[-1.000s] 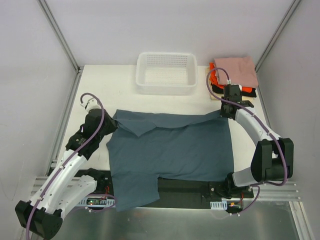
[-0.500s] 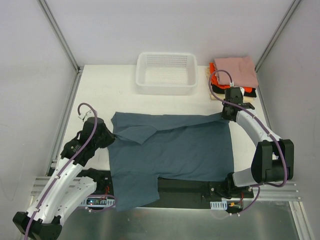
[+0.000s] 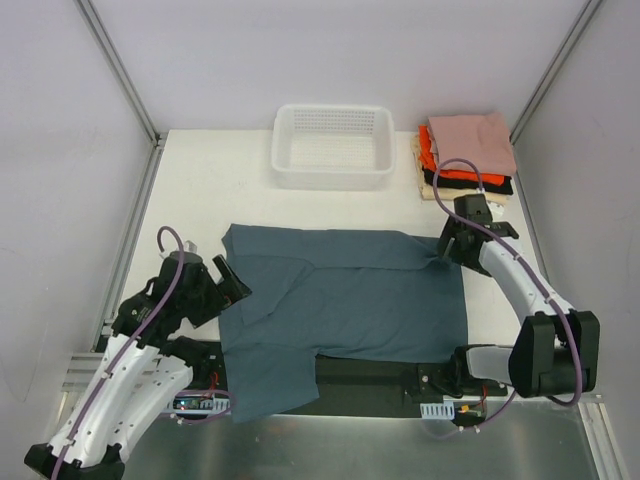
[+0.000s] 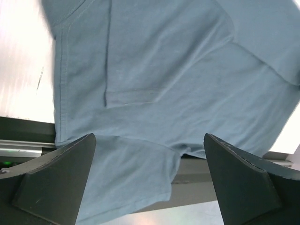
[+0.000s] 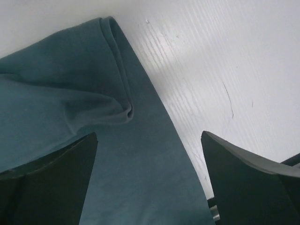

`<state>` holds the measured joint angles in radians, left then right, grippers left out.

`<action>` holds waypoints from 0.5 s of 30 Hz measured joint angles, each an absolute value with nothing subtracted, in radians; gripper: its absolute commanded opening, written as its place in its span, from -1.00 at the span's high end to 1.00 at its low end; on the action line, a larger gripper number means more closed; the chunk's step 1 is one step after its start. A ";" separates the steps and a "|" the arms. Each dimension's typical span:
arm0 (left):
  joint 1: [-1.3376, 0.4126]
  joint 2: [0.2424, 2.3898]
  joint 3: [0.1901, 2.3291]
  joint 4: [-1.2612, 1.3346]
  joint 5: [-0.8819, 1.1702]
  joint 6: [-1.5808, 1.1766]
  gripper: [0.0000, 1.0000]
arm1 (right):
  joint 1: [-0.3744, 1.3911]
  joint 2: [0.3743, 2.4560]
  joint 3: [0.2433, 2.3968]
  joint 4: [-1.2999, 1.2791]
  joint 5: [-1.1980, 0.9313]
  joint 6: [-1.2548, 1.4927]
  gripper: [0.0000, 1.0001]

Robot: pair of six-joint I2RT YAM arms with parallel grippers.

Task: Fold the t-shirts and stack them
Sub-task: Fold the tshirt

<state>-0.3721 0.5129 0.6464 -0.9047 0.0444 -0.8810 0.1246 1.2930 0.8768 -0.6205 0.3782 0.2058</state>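
The blue-grey shirt [image 3: 350, 290] lies spread on the table [image 3: 210, 190], its near-left part draping past the edge. The left end effector [image 3: 234, 282] and right end effector [image 3: 446, 246] gape wide, empty. The shirt looks soft and floppy; I'd pinch hems at the corners.

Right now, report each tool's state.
Left tool: open, holding nothing, above the left edge of the slate blue-grey cloth t-shirt.
Right tool: open, holding nothing, at that shirt's far right corner.
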 measured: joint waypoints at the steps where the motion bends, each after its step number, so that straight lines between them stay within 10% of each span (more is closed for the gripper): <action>1: -0.372 0.517 0.665 -0.912 0.044 -0.878 -0.98 | 0.124 1.279 0.882 -0.635 0.376 0.209 -0.93; 15: -0.372 1.008 0.805 -0.684 -0.038 -0.785 -0.99 | 0.123 1.299 1.011 -0.681 0.144 0.221 -0.93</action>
